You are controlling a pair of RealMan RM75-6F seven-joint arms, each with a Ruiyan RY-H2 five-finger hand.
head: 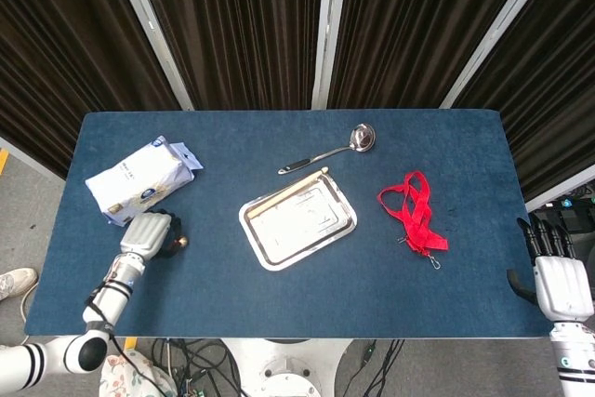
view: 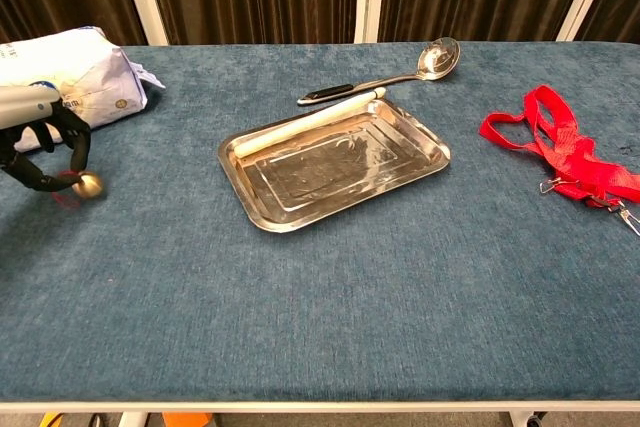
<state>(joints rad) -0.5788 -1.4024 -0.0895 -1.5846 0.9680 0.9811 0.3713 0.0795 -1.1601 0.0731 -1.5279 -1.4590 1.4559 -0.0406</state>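
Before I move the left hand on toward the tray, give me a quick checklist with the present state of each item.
1. Left hand holds the small gold ball: ok, pinched at the fingertips.
2. Ball clear of the table: cannot tell, it hangs very low.
3. Path to the steel tray: ok, bare cloth between.
4. Tray free: not ok, a pale stick lies along its far rim.
5. White bag clear of the hand: ok, behind it.
6. Right hand out of the way: ok, at the table's right edge.
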